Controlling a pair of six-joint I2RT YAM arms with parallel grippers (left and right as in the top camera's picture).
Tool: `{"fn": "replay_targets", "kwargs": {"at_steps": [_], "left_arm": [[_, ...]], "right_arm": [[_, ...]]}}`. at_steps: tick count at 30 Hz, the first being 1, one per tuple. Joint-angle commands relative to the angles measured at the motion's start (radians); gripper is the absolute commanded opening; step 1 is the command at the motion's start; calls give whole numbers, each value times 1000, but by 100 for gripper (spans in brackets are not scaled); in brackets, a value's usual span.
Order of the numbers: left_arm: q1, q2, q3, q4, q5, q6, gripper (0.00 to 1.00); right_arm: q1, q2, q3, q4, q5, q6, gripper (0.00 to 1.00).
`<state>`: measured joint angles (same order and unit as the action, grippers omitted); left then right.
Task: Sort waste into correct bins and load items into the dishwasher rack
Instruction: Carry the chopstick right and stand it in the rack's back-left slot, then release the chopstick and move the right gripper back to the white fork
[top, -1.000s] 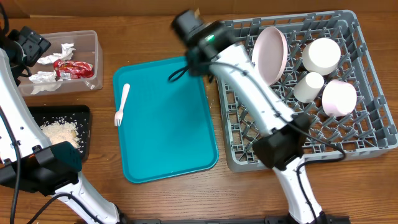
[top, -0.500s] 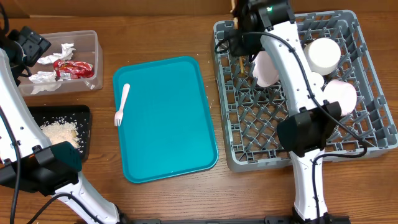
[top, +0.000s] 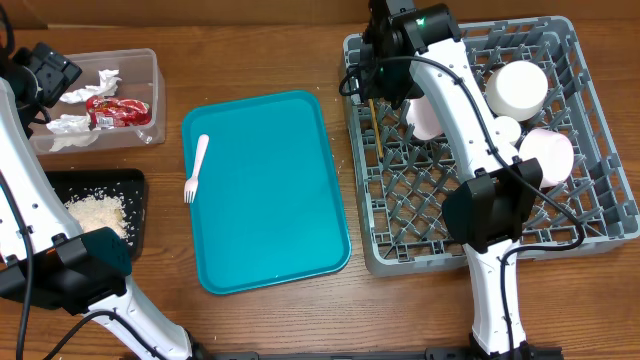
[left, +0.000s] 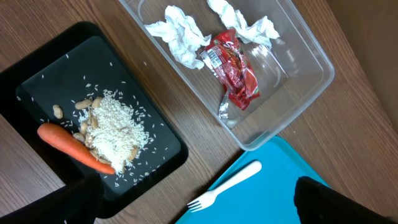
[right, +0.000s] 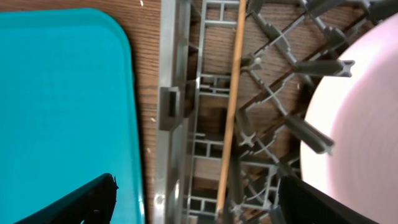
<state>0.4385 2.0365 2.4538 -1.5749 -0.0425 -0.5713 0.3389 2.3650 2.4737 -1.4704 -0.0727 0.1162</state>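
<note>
Loading rack (top: 590, 215): holds right gripper (right: 199, 208) jaws spread over stick (right: 230, 112), loose inside rack by its left wall. Holds left gripper (left: 202, 208) jaws spread, empty, far left of rack. Next, probably: fetch fork (top: 196, 168), left of rack; needs pinching its thin handle

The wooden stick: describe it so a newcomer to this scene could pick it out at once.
Find the big grey rack right of the teal tray. Along the rack's wall nearest that tray, left of the pinkish plate, lies the stick. It is the only thin, straight, tan thing among grey pegs and round pale dishes.
</note>
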Motion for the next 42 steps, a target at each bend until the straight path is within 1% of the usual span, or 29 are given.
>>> {"fn": "replay_targets", "kwargs": {"at_steps": [1,3,4,9,15,19,24,32,39,42], "left_arm": [[-3,7,2,2,-13,-12,100],[-3,7,2,2,-13,-12,100],[-3,7,2,2,-13,-12,100],[-3,7,2,2,-13,-12,100],[-3,7,2,2,-13,-12,99],[-3,7,2,2,-13,-12,100],[-3,7,2,2,-13,-12,100],[-3,7,2,2,-13,-12,100],[-3,7,2,2,-13,-12,100],[-3,7,2,2,-13,-12,100]], "right_arm": [[49,-27,82,-5,-39,80,88],[89,-27,92,6,-85,89,90],[133,-27,90,31,-105,95,90],[276,-14,38,178,-104,146,94],[414,33,-21,339,-105,256,95],[492,81,-30,414,-100,302,95],[583,179,-31,484,-45,385,94],[621,261,-32,581,-28,420,90],[632,264,-32,602,109,434,86],[632,267,-32,608,144,434,82]]}}
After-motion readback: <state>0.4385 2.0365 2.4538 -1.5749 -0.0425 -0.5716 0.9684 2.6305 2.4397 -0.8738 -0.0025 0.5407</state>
